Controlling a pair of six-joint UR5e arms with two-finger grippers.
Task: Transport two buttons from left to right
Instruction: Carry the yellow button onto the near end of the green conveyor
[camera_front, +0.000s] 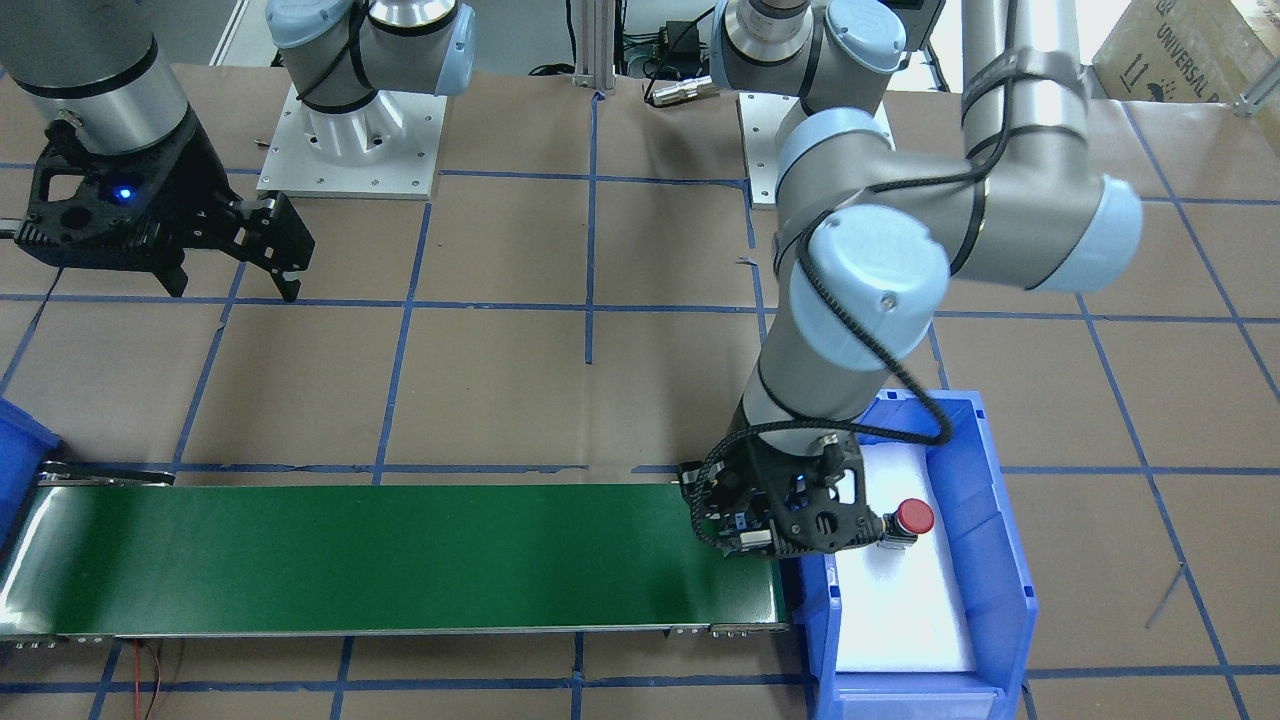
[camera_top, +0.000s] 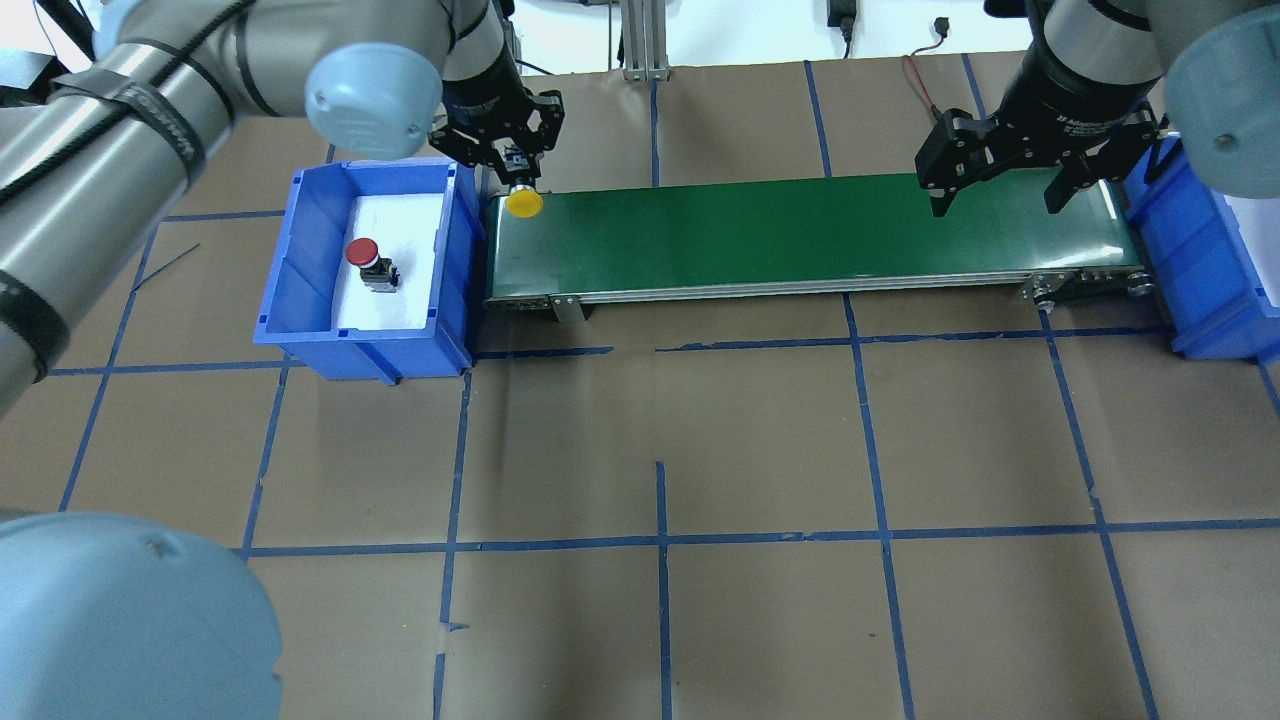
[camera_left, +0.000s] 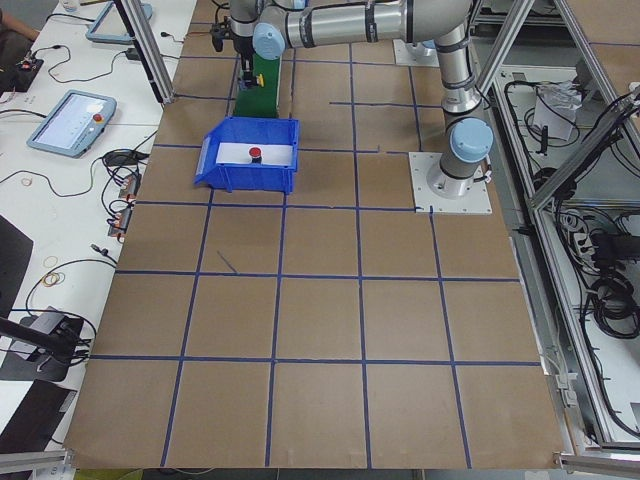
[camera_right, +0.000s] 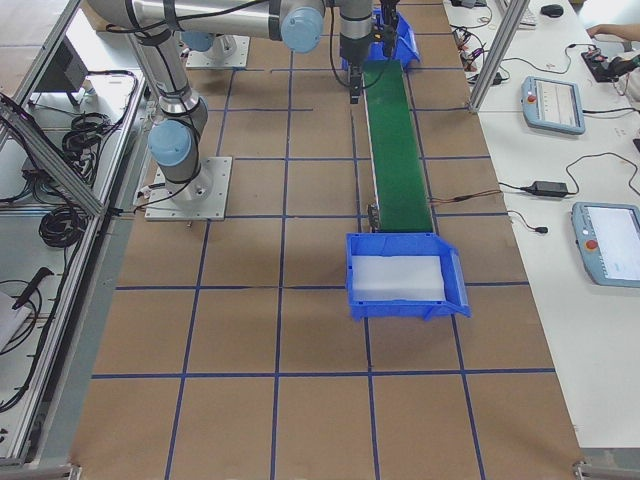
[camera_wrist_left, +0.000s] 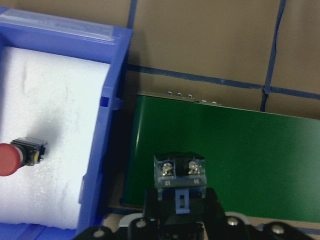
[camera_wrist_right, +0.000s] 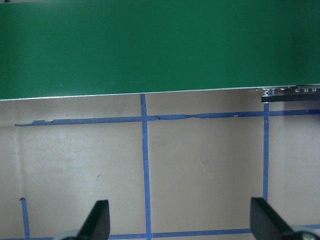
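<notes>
My left gripper (camera_top: 512, 170) is shut on the yellow button (camera_top: 523, 203) and holds it just over the left end of the green conveyor belt (camera_top: 800, 230). In the left wrist view the button's grey terminal block (camera_wrist_left: 179, 171) sits between the jaws over the belt (camera_wrist_left: 235, 145). The red button (camera_top: 364, 256) lies on its side on white foam in the left blue bin (camera_top: 300, 270); it also shows in the front view (camera_front: 911, 518) and the left wrist view (camera_wrist_left: 9, 159). My right gripper (camera_top: 998, 200) is open and empty above the bare table beside the belt.
A second blue bin (camera_top: 1200, 270) with white foam stands at the belt's right end; in the right side view (camera_right: 405, 308) nothing shows in it. Brown paper with blue tape lines covers the table. The right wrist view shows the belt edge (camera_wrist_right: 160, 45) and bare table.
</notes>
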